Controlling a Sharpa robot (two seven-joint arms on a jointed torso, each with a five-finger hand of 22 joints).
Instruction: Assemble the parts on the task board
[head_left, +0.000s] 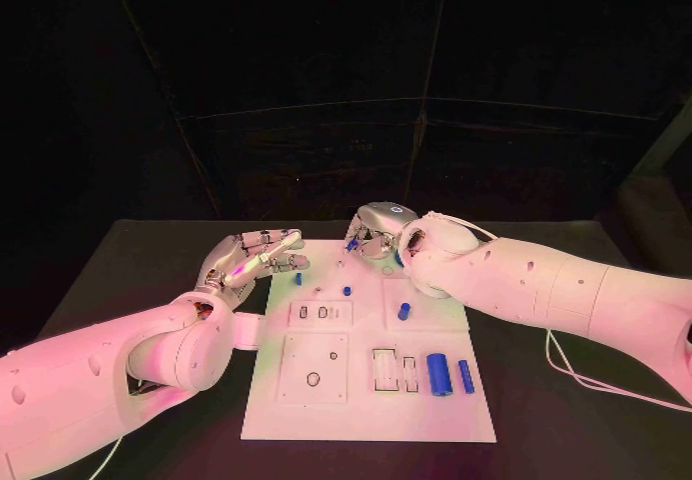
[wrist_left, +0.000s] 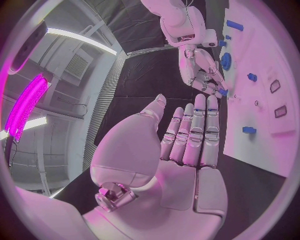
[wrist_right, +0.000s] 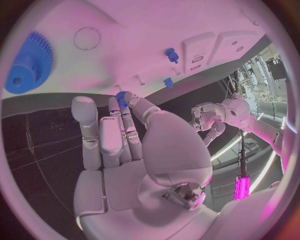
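Black bench under pink light, dark curtain behind it, and the white task board lying flat in the middle. Both arms reach toward the board's far edge, their hands apart. The right hand has its fingers curled down at the far edge, pinching a small blue part between its fingertips; the part sits just at the board's rim. The left hand hovers at about ten o'clock, just off the board's far left corner, palm flat, fingers straight and close together, holding nothing. On the board itself, two blue cylinders stand side by side at about four o'clock, next to rectangular slots. A smaller blue piece lies near the centre, and two little blue pegs stand toward the far edge. A blue gear lies on the board near the right hand.
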